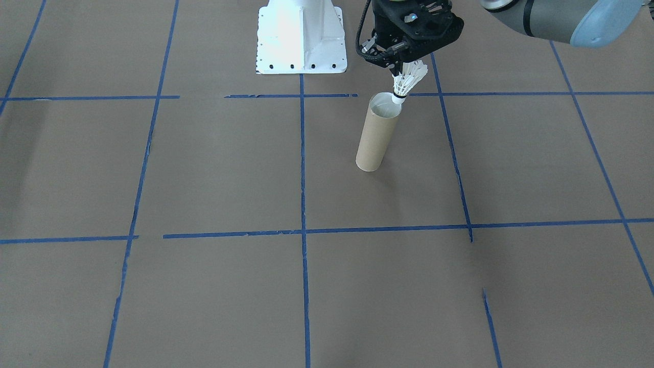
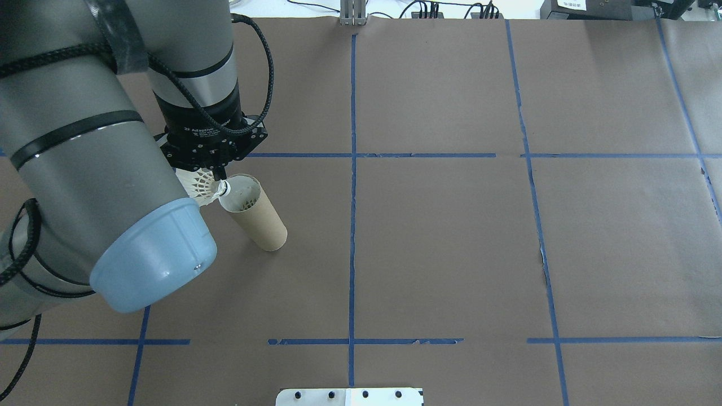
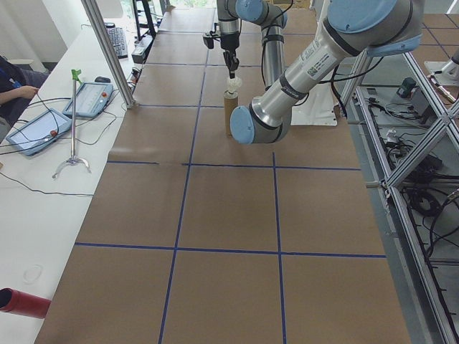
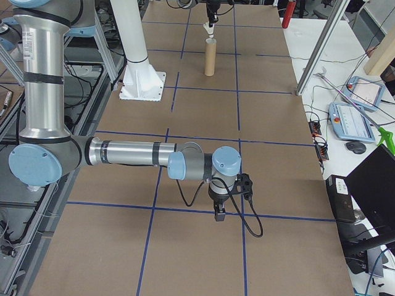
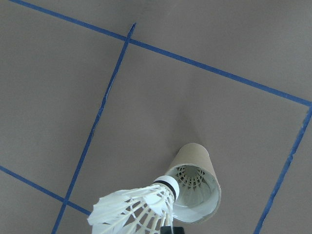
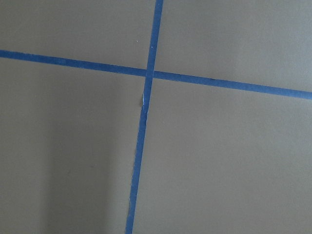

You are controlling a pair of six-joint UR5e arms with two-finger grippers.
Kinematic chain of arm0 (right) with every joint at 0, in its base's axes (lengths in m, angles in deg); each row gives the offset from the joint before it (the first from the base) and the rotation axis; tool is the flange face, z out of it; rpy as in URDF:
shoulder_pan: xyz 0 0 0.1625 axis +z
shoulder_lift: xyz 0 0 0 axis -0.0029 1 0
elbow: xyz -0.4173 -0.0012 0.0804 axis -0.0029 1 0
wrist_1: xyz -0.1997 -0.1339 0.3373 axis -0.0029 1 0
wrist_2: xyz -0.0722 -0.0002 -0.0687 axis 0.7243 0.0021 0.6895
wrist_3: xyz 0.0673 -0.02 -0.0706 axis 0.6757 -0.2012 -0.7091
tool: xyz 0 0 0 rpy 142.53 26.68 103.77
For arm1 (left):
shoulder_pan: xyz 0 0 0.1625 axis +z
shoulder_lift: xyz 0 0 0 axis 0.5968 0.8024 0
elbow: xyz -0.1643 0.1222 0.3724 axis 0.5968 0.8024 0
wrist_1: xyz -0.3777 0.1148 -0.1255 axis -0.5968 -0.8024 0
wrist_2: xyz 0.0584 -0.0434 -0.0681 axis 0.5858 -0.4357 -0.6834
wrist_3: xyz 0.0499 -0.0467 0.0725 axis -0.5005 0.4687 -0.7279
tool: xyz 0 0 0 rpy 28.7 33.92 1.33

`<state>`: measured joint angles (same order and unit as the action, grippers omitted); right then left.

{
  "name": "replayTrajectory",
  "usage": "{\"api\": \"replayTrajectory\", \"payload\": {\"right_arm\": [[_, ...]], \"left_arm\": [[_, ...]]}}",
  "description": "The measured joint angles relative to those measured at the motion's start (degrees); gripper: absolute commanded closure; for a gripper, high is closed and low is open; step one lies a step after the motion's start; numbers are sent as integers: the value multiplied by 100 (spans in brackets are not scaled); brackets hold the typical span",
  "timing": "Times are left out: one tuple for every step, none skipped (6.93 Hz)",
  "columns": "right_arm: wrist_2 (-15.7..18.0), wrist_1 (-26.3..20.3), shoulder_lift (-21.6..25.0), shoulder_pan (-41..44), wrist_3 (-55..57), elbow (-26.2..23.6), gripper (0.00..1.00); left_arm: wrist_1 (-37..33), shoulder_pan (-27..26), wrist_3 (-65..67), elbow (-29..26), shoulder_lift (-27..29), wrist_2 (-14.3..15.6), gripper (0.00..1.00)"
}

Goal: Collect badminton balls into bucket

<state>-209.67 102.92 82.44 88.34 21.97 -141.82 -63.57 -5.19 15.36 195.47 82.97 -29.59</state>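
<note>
My left gripper (image 1: pixel 402 68) (image 2: pixel 217 173) is shut on the feather skirt of a white shuttlecock (image 1: pixel 409 82) (image 2: pixel 203 187) (image 5: pixel 139 208). The shuttlecock hangs tilted, with its cork tip at the rim of the bucket's mouth. The bucket (image 1: pixel 375 138) (image 2: pixel 258 219) (image 5: pixel 213 181) is a tan cardboard tube standing upright on the table. The left wrist view shows the feathered skirt of another shuttlecock (image 5: pixel 190 176) down inside it. My right gripper (image 4: pixel 219 213) shows only in the exterior right view, well above the table and far from the bucket. Whether it is open or shut I cannot tell.
The white pedestal base (image 1: pixel 301 38) (image 4: pixel 142 83) stands near the bucket on the robot's side. Blue tape lines cross the brown table cover. A side bench holds tablets (image 3: pixel 39 129) and a red tube (image 3: pixel 21 302), with a person's arm (image 3: pixel 14 80) at its far end.
</note>
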Motion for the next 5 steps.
{"api": "replayTrajectory", "payload": {"right_arm": [[0,0,0,0,0,3,0],[0,0,0,0,0,3,0],[0,0,0,0,0,3,0],[0,0,0,0,0,3,0],[0,0,0,0,0,3,0]], "left_arm": [[-13,11,4,-63,3,8,100],[-31,14,6,-115,7,17,100],[-38,17,6,-148,23,23,100],[-43,20,6,-175,48,24,100],[-50,33,6,-195,67,21,100]]}}
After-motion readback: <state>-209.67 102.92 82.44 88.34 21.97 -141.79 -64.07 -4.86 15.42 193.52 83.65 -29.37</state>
